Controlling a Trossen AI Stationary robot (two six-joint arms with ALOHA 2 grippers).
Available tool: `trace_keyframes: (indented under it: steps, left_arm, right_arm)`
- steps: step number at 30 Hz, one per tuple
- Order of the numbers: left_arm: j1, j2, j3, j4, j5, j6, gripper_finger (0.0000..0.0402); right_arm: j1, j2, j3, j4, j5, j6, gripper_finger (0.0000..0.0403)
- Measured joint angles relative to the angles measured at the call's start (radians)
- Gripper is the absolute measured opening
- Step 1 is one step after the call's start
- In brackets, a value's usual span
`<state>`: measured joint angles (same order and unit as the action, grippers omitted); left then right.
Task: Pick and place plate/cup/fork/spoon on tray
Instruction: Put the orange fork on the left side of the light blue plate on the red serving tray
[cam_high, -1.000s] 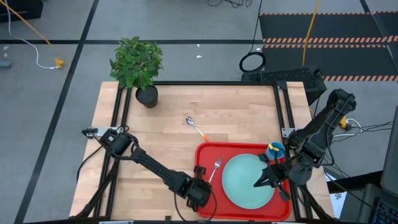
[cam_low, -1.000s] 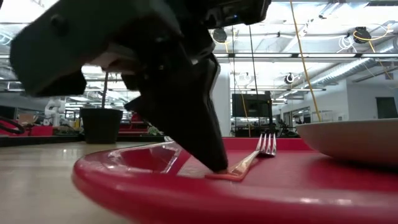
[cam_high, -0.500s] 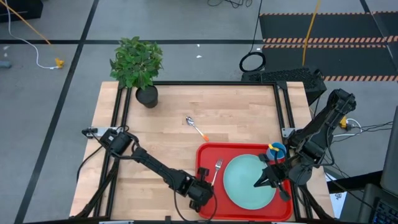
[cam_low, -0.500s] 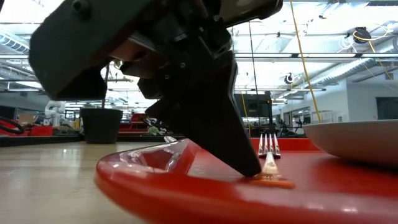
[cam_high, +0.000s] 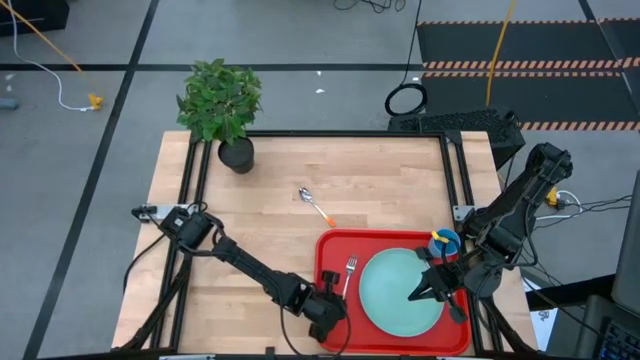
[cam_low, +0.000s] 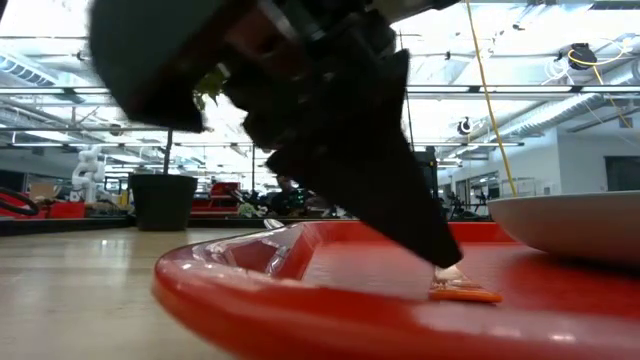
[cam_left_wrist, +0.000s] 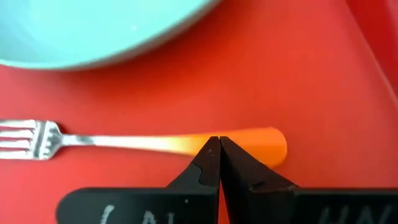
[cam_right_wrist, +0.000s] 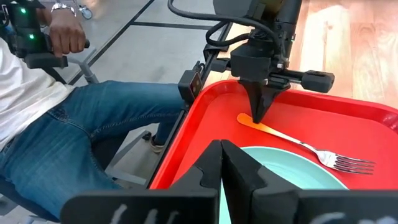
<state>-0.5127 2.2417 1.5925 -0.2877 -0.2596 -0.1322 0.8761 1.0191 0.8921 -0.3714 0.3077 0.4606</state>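
Note:
The red tray (cam_high: 330, 245) lies at the table's near right. On it are the mint-green plate (cam_high: 395, 290), the blue cup (cam_high: 443, 240) at its far right corner, and the fork (cam_high: 349, 270) left of the plate. The orange-handled spoon (cam_high: 317, 205) lies on the bare table beyond the tray. My left gripper (cam_left_wrist: 219, 142) is shut, its tips on the fork's handle at the tray's near left. My right gripper (cam_high: 415, 295) is shut over the plate's right part. My left gripper presses its shut fingertips (cam_low: 445, 262) on the fork's orange handle (cam_left_wrist: 255, 142), close to its free end. The fingers slant down from above and stand across the handle. The fork lies flat on the tray floor, tines toward the far side. My right gripper: I cannot tell whether it touches the plate.
A potted plant in a black pot (cam_high: 236, 152) stands at the table's far left corner. A seated person in jeans (cam_right_wrist: 74, 130) shows beyond the table's near edge in the right wrist view. Bare wood lies left of the tray and beyond it.
My left gripper has gone toward the table's right edge, fingers shut, pushing the fork's handle end toward the plate. The fork has turned about on the tray, its tines staying nearly in place. The tray has slid a little to the right.

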Motion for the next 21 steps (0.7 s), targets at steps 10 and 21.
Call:
trace_keyframes:
  steps: [10, 21]
  left_arm:
    - [0.014, 0.028, 0.002, 0.055, -0.013, 0.023, 0.0003]
    - [0.025, 0.010, 0.000, 0.033, -0.019, -0.008, 0.0003]
  right_arm:
    - [0.000, 0.000, 0.000, 0.000, 0.000, 0.000, 0.0000]
    - [0.000, 0.000, 0.000, 0.000, -0.050, 0.028, 0.0000]
